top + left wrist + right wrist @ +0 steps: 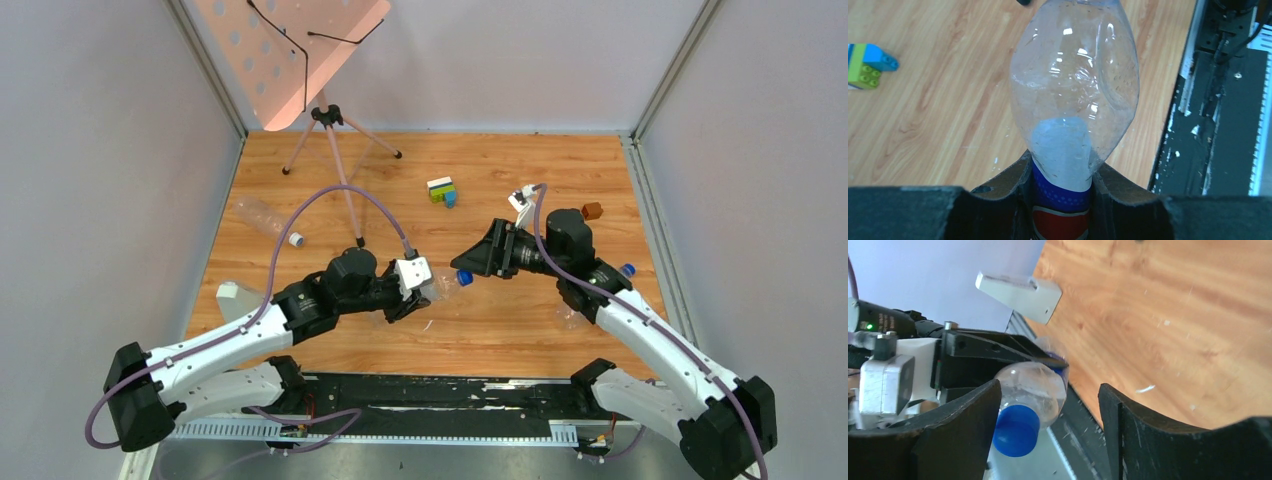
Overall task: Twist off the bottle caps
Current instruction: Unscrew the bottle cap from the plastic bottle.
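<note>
Grey walls (90, 150) enclose a wooden tabletop (480, 180). The left end effector (1062, 175) pinches a clear crinkly plastic bottle (1075, 75) (blue-labelled); the right end effector (1048, 410), spread, sits at its round dark-blue cap (1015, 430).

Clear btl (445, 286) w/ blue cap (465, 279) on, held horiz, mid-table

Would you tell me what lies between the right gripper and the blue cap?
Nothing: the right wrist view shows the blue cap between the fingers of the open right gripper, close beside one, bare gap to the other.

Three bottles (262, 214), three caps (464, 278), one block cluster (441, 190), one cube (592, 210).
</note>
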Controlling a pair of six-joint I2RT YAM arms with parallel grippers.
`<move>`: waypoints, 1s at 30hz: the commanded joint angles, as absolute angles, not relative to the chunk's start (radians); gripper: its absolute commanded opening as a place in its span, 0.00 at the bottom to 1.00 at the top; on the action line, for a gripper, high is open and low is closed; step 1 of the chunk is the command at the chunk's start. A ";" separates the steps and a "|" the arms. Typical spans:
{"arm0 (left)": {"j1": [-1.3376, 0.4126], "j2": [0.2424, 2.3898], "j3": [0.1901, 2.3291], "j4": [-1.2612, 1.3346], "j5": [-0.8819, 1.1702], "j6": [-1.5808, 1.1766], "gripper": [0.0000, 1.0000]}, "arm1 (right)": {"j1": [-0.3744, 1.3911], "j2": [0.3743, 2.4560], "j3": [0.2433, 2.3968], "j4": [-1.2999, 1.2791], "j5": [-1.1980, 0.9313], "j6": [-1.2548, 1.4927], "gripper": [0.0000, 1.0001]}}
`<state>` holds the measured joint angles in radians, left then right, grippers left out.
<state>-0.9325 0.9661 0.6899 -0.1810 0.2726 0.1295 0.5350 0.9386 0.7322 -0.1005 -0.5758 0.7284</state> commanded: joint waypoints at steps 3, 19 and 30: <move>-0.950 0.893 0.661 -0.109 0.118 0.168 0.00 | 0.533 0.954 0.724 -0.010 -0.704 0.896 0.69; -0.956 0.888 0.679 -0.182 0.111 0.184 0.00 | 0.531 0.972 0.717 -0.009 -0.693 0.896 0.54; -0.957 0.897 0.678 -0.166 0.123 0.174 0.00 | 0.531 0.989 0.707 0.022 -0.702 0.860 0.25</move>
<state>-0.9524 0.9043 0.6575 -0.2119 0.1135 0.1638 0.5350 0.9955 0.7155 -0.0444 -0.6903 0.8841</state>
